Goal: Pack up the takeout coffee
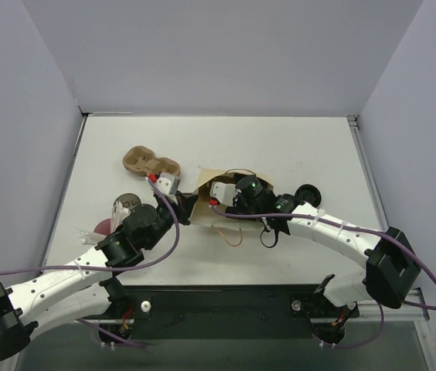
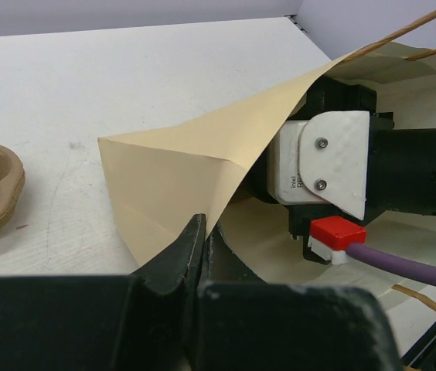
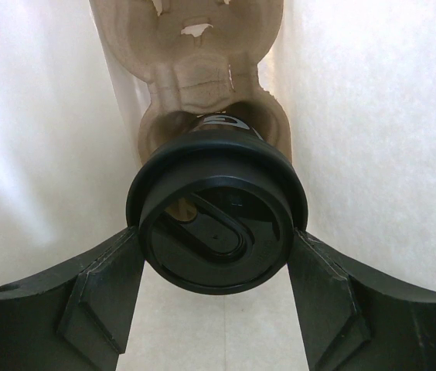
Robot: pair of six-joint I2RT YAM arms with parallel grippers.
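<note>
The takeout coffee, a black cup with a dark round lid, lies lid towards the right wrist camera inside the tan paper bag. My right gripper is shut on it, a finger pressed on each side of the lid. The cup's far end rests at the near well of a brown pulp tray inside the bag. In the top view the cup is hidden; only my right wrist shows at the bag's mouth. My left gripper is shut on the bag's edge, holding the mouth up.
A second brown pulp tray lies on the table behind the left arm. A pink cup with pale sticks stands by the left forearm. A round black object sits right of the bag. The bag's twine handle loops in the air over the table.
</note>
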